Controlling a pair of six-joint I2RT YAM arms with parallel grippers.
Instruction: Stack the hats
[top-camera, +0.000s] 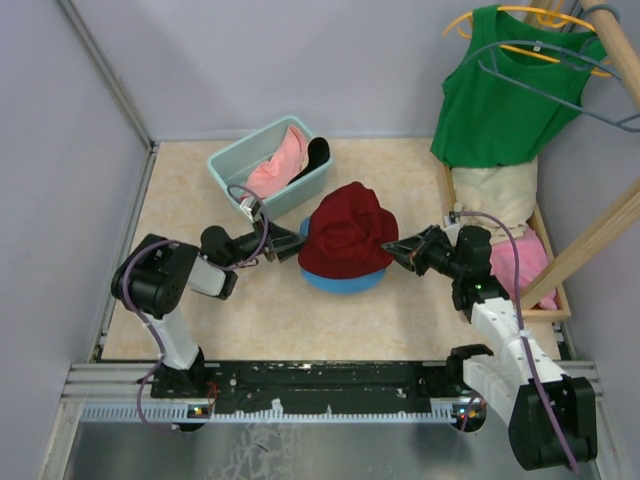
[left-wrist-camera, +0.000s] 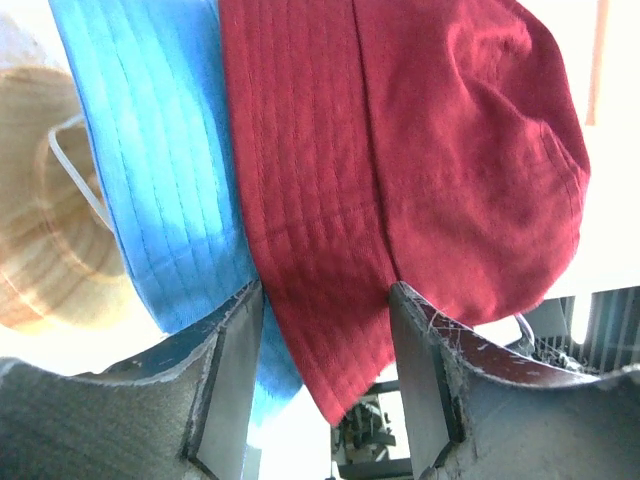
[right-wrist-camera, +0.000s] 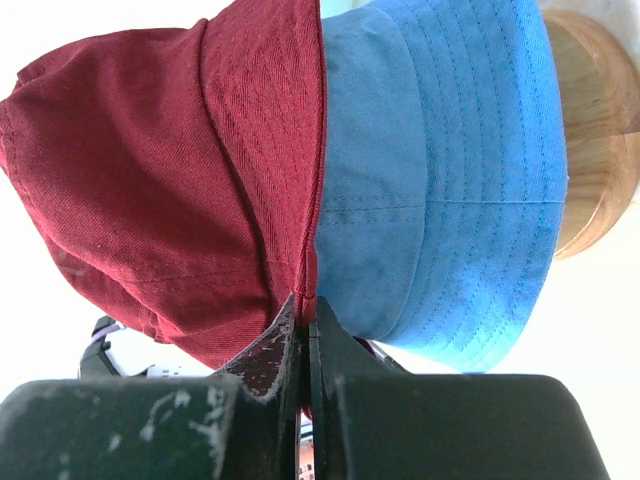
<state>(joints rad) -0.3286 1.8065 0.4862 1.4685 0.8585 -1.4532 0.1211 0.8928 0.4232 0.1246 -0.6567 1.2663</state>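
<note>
The dark red hat (top-camera: 345, 232) lies on top of the blue hat (top-camera: 340, 279) in the middle of the table. My right gripper (top-camera: 392, 247) is at the stack's right side, shut on the red hat's brim; in the right wrist view the jaws (right-wrist-camera: 307, 305) pinch the red hat (right-wrist-camera: 160, 170) just beside the blue hat (right-wrist-camera: 440, 170). On the left side, my left gripper (top-camera: 290, 243) is open. In its wrist view the brim of the red hat (left-wrist-camera: 430, 150) hangs loose between the fingers (left-wrist-camera: 225, 380), with the blue hat (left-wrist-camera: 160, 170) to its left.
A teal basket (top-camera: 228, 165) at the back left holds pink and black fabric. On the right, a wooden tray (top-camera: 548, 300) holds beige fabric (top-camera: 495, 195) and pink fabric (top-camera: 520, 262). A green tank top (top-camera: 505, 100) hangs above it from a wooden rack.
</note>
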